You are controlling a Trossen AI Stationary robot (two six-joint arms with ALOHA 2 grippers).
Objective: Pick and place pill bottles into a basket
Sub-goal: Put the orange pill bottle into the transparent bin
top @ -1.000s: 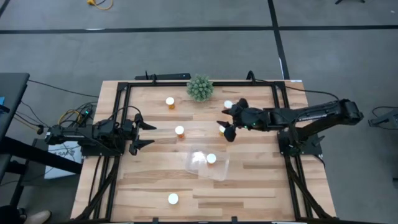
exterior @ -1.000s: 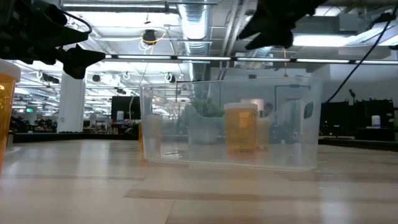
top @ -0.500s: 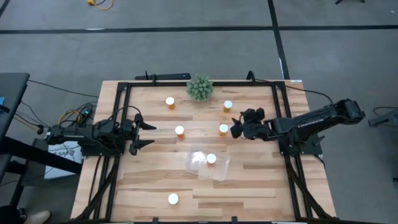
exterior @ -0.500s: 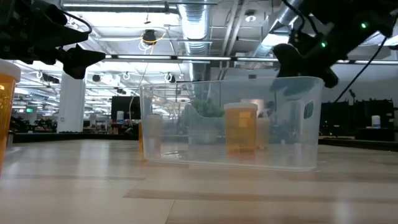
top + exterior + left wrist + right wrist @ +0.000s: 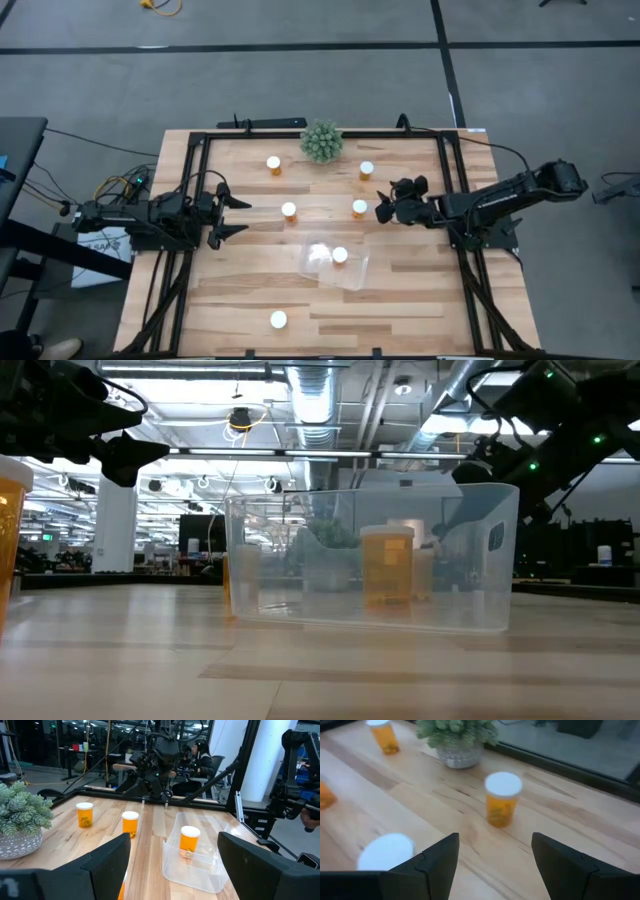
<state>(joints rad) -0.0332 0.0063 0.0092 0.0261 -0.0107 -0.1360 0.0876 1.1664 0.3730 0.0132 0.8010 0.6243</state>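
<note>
While right gripper [image 5: 383,207] hangs jaws apart by desk's right edge, beside nearest pill bottle [image 5: 359,208]: descend squarely, straddle below cap, close gently. Left gripper [image 5: 232,216] idle, spread, left edge.

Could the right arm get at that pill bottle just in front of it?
Probably yes. The right tool hangs open beside the pill bottle, with only bare table between them and nothing blocking the way.

Pale wood-plank table [image 5: 400,290], clear glossy plastic basket [image 5: 335,268], translucent orange bottles [image 5: 359,209]
</note>
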